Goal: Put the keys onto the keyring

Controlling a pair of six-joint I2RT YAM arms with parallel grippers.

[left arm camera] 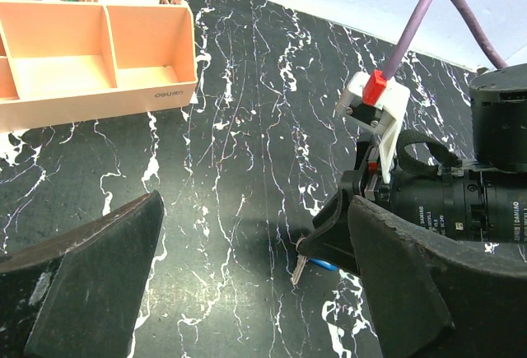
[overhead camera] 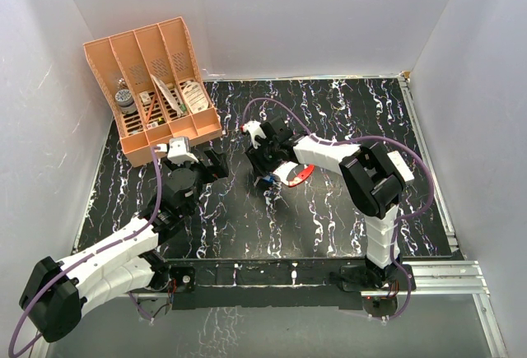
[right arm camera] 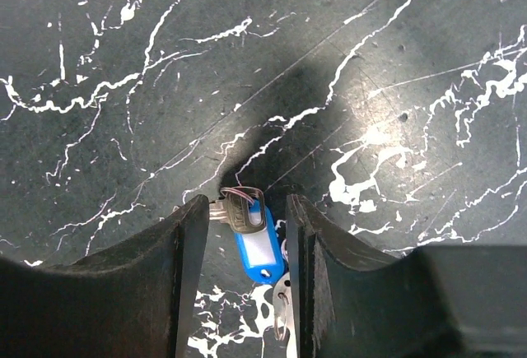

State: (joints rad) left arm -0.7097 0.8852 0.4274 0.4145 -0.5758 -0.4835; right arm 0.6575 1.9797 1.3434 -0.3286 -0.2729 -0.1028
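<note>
The right gripper (right arm camera: 246,203) is down at the black marbled table (overhead camera: 329,218) with its fingers (right arm camera: 185,276) drawn close but not closed. A slim gap stays between them, and the key (right arm camera: 254,241) lies in that gap. The key's blue head sits nearer the right-hand finger, with bare table showing along its other side. Its dark metal top just meets the edge of the left-hand finger. Whether the fingers actually press on it cannot be told from the wrist view. A small silver piece pokes out below the blue head, against the right-hand finger, and it is too small to identify.

The left gripper (left arm camera: 255,210) is spread wide and holds nothing. It hovers over bare table, facing the right wrist, and from there the key (left arm camera: 317,264) shows as a silver tip and a blue sliver under the other gripper.

The keyring (overhead camera: 302,175) lies flat on the table just beside the right wrist, its red curve showing — its white strap reaches the key at the right gripper.

The count is one blue-headed key, one keyring, two grippers, and one orange desk organizer (overhead camera: 152,86) at the far left corner of the table.
</note>
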